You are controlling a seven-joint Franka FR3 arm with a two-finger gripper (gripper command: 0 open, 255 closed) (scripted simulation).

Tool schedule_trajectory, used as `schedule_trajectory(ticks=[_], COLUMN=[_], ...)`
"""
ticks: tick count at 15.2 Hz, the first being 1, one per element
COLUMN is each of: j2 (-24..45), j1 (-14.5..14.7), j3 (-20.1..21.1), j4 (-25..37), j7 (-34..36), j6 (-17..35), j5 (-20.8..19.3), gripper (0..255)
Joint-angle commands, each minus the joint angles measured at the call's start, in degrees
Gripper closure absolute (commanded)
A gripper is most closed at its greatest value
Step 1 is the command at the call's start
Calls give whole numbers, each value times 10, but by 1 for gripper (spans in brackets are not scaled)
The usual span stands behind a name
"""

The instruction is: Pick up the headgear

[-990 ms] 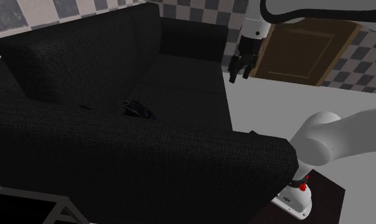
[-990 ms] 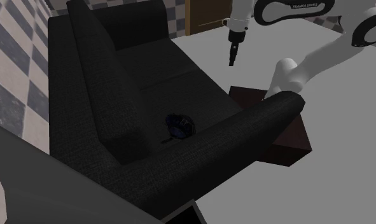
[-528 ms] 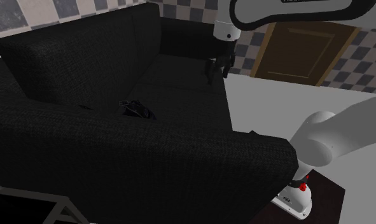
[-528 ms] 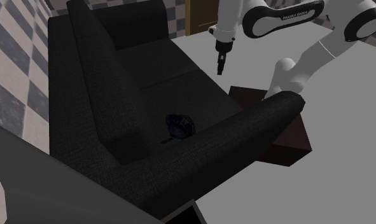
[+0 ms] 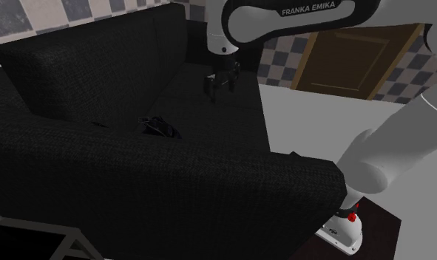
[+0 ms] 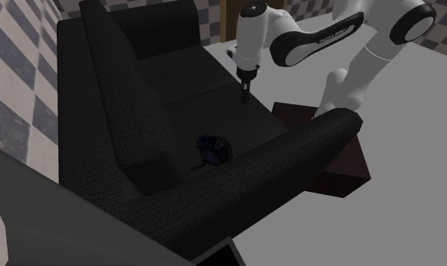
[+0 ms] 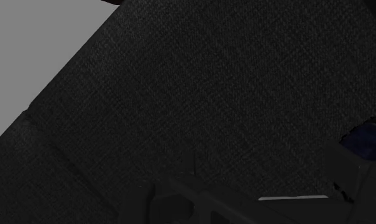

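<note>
Black fabric sofa [image 5: 83, 81] on grey floor [image 5: 320, 122]. Checkered wall [image 6: 17, 75] and brown door [image 5: 357, 59] behind. Dark blue cap [image 6: 214, 148] lies on seat cushion beside near armrest. Pincer [image 5: 219, 89] hangs over near cushion, well apart from cap, fingers spread, empty.

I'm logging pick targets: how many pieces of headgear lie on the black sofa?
1: a small dark blue cap on the black fabric sofa's seat, beside the stand-side armrest. More might hide behind that armrest.
</note>
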Motion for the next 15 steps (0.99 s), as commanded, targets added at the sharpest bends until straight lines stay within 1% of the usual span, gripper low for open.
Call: schedule_trajectory(ticks=[1, 5, 8, 11, 15], j2=[47, 145, 223, 305, 418], j1=[5, 26, 54, 93, 159], j3=[22, 58, 75, 81, 75], j4=[42, 126, 199, 281, 411], j7=[26, 78, 112, 139, 153], j6=[-3, -19, -43, -75, -128], j5=[-29, -96, -152, -208, -278], gripper=[0, 0, 0, 0, 0])
